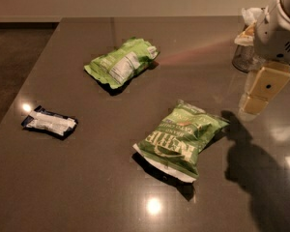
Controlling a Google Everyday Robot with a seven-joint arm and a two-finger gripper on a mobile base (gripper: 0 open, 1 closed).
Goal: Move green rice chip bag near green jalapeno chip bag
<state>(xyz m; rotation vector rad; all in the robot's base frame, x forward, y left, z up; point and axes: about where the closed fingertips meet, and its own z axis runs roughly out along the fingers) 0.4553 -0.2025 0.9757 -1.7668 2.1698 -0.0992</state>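
Observation:
The green rice chip bag (122,62) is light lime green with a white label panel and lies flat at the back middle-left of the dark table (87,187). The green jalapeno chip bag (180,139) is larger and darker, with big white lettering, and lies nearer the front centre-right. The two bags are well apart. My gripper (255,100) hangs above the table at the right edge of the view, to the right of the jalapeno bag and far from the rice bag, holding nothing that I can see.
A small blue and white packet (49,122) lies at the left of the table. A metal mesh cup with wrappers (244,50) stands at the back right, behind my arm. The table's left edge borders a darker floor.

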